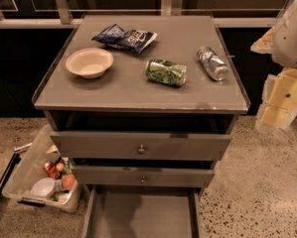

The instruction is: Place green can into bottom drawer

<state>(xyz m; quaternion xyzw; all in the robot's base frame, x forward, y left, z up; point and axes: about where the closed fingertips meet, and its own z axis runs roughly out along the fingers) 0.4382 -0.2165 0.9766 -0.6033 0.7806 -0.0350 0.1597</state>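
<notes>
At right edge, gripper [279,103], open or shut can't tell; green can [166,72] on its side well left of it; bottom drawer [140,214] open, lower centre.

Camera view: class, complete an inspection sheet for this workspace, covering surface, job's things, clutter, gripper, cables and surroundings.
Surface: grey cabinet top, flat.
Job's things: green can lying on its side on the top; bottom drawer pulled open.
Clutter: bowl, blue snack bag, silver can on its side.
Gripper: gripper at the right edge, beside the cabinet, apart from both cans.
Cables: nothing seen.
Surroundings: speckled floor; clear bin holding items, left of the drawers.
</notes>
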